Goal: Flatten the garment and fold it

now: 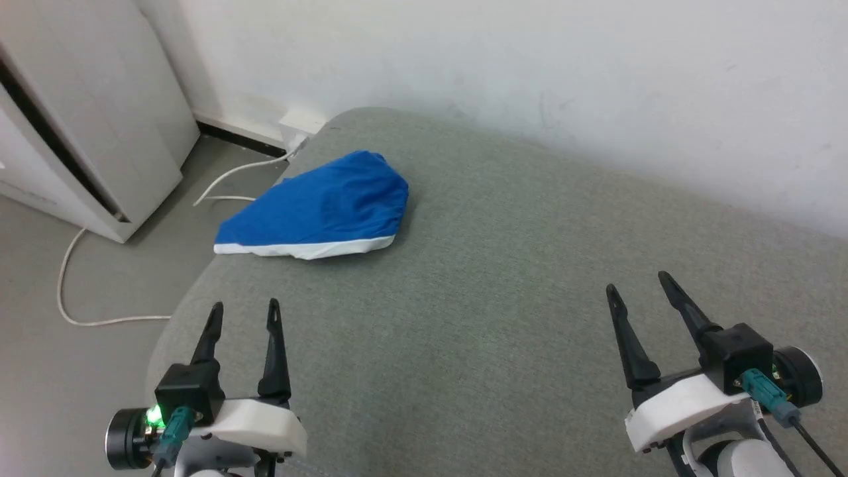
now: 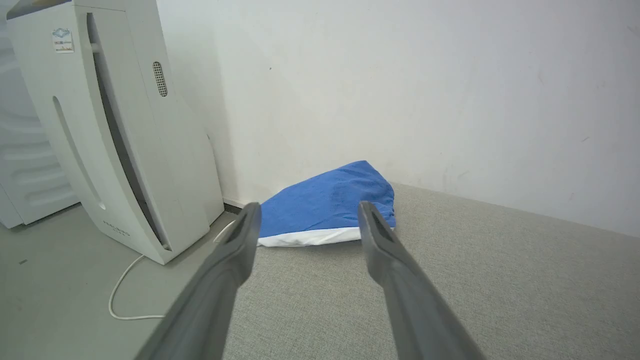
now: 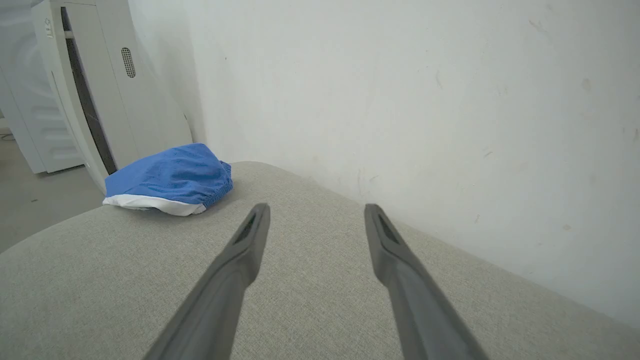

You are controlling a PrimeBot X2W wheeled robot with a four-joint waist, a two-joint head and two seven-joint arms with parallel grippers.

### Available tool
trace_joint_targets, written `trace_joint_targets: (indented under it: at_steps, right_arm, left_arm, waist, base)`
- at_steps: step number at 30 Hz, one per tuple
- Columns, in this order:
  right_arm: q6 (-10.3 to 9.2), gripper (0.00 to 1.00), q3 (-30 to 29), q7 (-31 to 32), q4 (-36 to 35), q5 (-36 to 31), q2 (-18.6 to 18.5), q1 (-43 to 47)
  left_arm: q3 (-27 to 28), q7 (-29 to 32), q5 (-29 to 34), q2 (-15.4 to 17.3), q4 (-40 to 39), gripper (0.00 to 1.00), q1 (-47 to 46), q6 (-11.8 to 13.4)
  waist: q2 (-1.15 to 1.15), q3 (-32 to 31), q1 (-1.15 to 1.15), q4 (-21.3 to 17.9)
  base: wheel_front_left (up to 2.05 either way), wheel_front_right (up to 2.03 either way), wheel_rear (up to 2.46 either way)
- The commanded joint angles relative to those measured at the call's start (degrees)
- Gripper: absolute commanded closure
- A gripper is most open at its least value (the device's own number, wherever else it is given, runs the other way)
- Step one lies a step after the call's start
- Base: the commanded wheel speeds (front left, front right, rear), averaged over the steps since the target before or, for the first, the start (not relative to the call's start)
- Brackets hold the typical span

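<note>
In the head view the left gripper [image 1: 245, 305] is nearest, at the lower left, over the near left edge of the grey cushion [image 1: 503, 278]. Its jaws stand apart with nothing between them. The right gripper [image 1: 636, 281] is at the lower right, also over the cushion, its jaws spread and empty (its fingers lean a little to the left). The two grippers are well apart from each other.

Farther on, the garment [image 1: 318, 205] lies in a bunched blue heap near the cushion's far left corner, well apart from both grippers. Its white band runs along the near edge, and a gathered edge faces right. Its left end reaches the cushion's edge; whether it hangs over cannot be told. In the left wrist view it lies straight ahead, framed between that gripper's fingers. In the right wrist view it is off to the upper left.

Past the cushion's left side is the floor [image 1: 40, 344], where a white cable [image 1: 66, 285] loops. A tall white unit [image 1: 86, 119] stands there. A pale wall [image 1: 530, 66] runs behind everything.
</note>
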Motion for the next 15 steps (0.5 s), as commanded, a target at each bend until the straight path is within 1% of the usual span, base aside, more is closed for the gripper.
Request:
trace_joint_targets:
  at_steps: [1,11,15]
  right_arm:
    - [-0.09,0.0,0.1,-0.6,0.2,0.1,0.1,-0.9]
    - [-0.1,0.0,0.6,-1.2,0.2,0.1,0.2,-1.4]
    - [-0.1,0.0,1.0,-0.8,-0.5,-0.6,0.2,-2.2]
  left_arm:
    - [-0.2,-0.6,-0.6,0.4,0.2,0.0,0.6,0.8]
    - [0.1,-1.7,-3.0,0.9,0.3,0.0,0.1,1.7]
    - [0.3,-1.3,-5.3,1.5,1.3,0.0,-2.4,0.5]
  waist:
    - [0.0,-0.1,0.0,0.9]
    - [0.0,0.5,0.0,3.5]
    - [0.0,2.4,0.0,3.9]
  base:
    - [0.0,0.0,0.0]
    - [0.0,0.0,0.0]
    - [0.0,0.0,0.0]
